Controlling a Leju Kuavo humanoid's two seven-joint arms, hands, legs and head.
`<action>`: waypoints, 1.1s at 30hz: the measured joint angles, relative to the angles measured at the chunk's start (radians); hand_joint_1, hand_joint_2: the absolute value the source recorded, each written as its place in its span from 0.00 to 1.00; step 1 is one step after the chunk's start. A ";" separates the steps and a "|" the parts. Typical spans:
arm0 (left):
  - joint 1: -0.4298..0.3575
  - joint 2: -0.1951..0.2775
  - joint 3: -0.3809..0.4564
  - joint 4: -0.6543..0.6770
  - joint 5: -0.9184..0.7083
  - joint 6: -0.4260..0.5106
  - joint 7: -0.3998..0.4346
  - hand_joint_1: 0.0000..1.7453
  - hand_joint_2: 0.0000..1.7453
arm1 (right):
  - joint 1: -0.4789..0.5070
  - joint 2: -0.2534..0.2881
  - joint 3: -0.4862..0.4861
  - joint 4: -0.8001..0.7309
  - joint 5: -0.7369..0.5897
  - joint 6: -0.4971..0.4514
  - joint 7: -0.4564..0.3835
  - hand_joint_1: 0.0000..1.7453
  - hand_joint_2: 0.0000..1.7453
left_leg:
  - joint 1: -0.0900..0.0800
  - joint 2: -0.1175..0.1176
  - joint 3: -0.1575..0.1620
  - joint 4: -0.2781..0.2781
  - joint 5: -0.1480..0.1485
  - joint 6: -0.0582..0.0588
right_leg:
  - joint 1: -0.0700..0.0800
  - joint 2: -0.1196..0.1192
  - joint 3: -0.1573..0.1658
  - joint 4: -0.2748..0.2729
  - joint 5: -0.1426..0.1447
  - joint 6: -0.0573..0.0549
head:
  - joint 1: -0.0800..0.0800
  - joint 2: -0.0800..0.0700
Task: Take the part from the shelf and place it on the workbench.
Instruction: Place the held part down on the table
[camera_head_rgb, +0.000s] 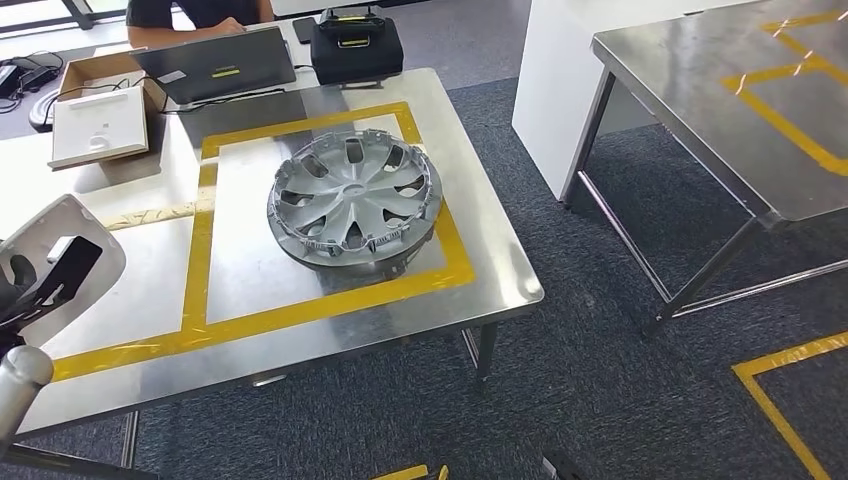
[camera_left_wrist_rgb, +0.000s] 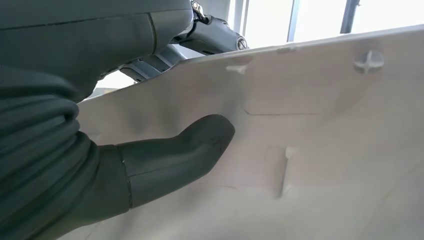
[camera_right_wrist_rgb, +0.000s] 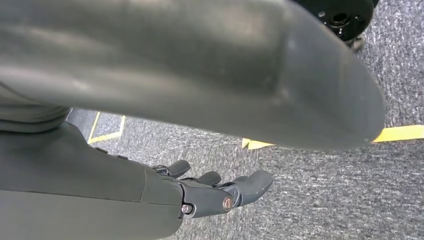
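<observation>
I have the left hand (camera_head_rgb: 35, 275) at the near left edge of the steel workbench (camera_head_rgb: 300, 340), and it grips the white plastic panel (camera_head_rgb: 60, 225); in the left wrist view the thumb (camera_left_wrist_rgb: 175, 155) presses flat on the panel's inner face (camera_left_wrist_rgb: 325, 125) while the darker fingers wrap the far edge, so the fingers are clamped on the part. The part sits in my hand, raised over the bench's left edge and not yet set down. I judge it light and fairly stiff, a thin moulded shell with small ribs and clips on the inside; the smooth face looks slippery, so a hold at the edge, thumb against fingers as now, seems right, and I would keep off the small clips since they could snap. The right hand (camera_right_wrist_rgb: 220, 192) hangs over the grey carpet (camera_right_wrist_rgb: 325, 200), fingers apart and slightly curled, holding nothing. On the bench a silver wheel cover (camera_head_rgb: 355, 200) lies inside the yellow taped square (camera_head_rgb: 200, 250), so free room for the panel is the strip to its left. Further back an open cardboard box (camera_head_rgb: 80, 75) stands behind a flat white tray-like piece (camera_head_rgb: 98, 128); I cannot tell what the box holds. A laptop (camera_head_rgb: 215, 65) and a black case (camera_head_rgb: 357, 45) stand at the far edge, with a person seated behind.
</observation>
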 joint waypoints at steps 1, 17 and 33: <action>-0.002 0.000 0.001 0.000 -0.002 -0.003 -0.002 1.00 1.00 | 0.000 0.000 0.000 0.000 0.000 0.000 -0.001 0.00 0.00 | -0.001 0.000 0.026 -0.070 0.044 0.005 | 0.000 0.001 0.004 0.000 -0.003 0.002 | 0.000 0.000; 0.004 0.001 0.010 0.001 -0.008 -0.047 -0.039 0.00 0.75 | 0.000 -0.002 0.000 0.000 0.011 0.005 -0.015 0.00 0.00 | -0.012 -0.007 0.095 -0.233 0.096 0.031 | 0.005 0.002 0.018 -0.021 -0.002 0.030 | 0.001 0.000; 0.006 0.001 0.010 0.003 -0.044 -0.028 -0.021 0.00 0.00 | 0.000 -0.002 0.000 0.000 0.017 0.013 -0.004 0.00 0.00 | -0.011 -0.007 0.096 -0.234 0.097 0.030 | 0.006 0.002 0.018 -0.021 -0.001 0.034 | 0.001 0.000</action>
